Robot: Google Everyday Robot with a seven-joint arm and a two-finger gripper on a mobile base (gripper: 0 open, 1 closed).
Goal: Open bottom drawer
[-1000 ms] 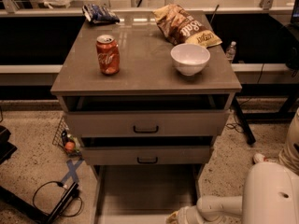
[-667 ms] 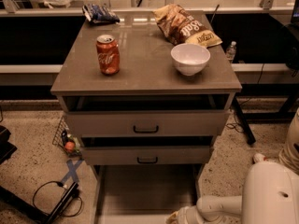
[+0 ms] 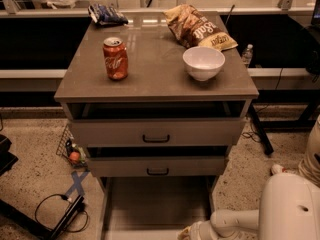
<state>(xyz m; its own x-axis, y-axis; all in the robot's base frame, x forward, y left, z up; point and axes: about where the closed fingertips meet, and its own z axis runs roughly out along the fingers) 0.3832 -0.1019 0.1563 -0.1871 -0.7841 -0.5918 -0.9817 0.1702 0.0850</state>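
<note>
The bottom drawer (image 3: 156, 204) stands pulled far out under the cabinet, and its plain grey tray shows between its side walls. Its front panel and handle are cut off by the lower edge of the view. My gripper (image 3: 189, 232) is at the lower edge, by the front right of that tray, on the end of my white arm (image 3: 235, 223). Above it are the middle drawer (image 3: 157, 167) and the top drawer (image 3: 156, 133), each with a small black bar handle and each slightly pulled out.
On the cabinet top (image 3: 150, 79) stand a red soda can (image 3: 115, 58), a white bowl (image 3: 203, 62), a brown chip bag (image 3: 196, 28) and a blue packet (image 3: 106, 14). Cables and a small wire basket (image 3: 70, 149) lie on the floor at the left. My white base (image 3: 292, 209) is at the lower right.
</note>
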